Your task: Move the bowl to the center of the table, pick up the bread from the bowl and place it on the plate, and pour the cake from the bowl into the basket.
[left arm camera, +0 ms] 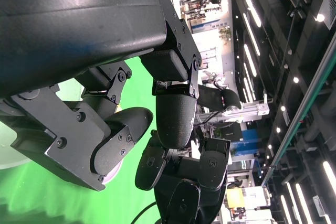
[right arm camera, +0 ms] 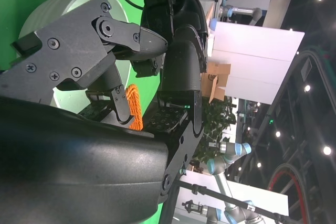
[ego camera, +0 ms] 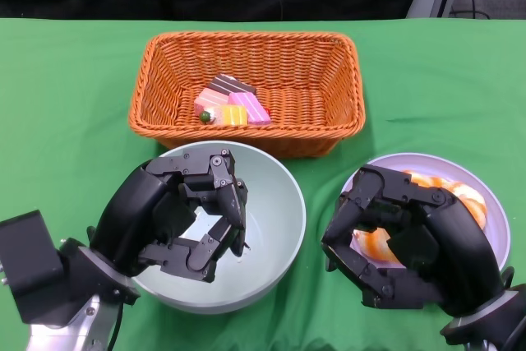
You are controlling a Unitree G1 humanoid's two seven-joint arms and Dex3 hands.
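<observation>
The pale green bowl [ego camera: 271,203] stands upright in the middle of the green table, and I see nothing inside it. My left hand [ego camera: 185,215] hangs over its left rim with fingers curved and nearly closed, nothing between them; the rim under the hand is hidden. Several cake pieces [ego camera: 233,103] lie in the orange wicker basket [ego camera: 246,39] just behind the bowl. Orange and white bread [ego camera: 460,195] lies on the lilac plate [ego camera: 493,211] at the right, half covered by my right hand [ego camera: 403,240], whose curled fingers hold nothing. The right wrist view shows that hand [right arm camera: 131,77] empty, with the bowl [right arm camera: 63,3] beyond.
The green cloth [ego camera: 66,104] stretches bare to the left of the basket and to its right. Its far edge meets a dark background. A strip of the basket [right arm camera: 134,103] shows between the fingers in the right wrist view.
</observation>
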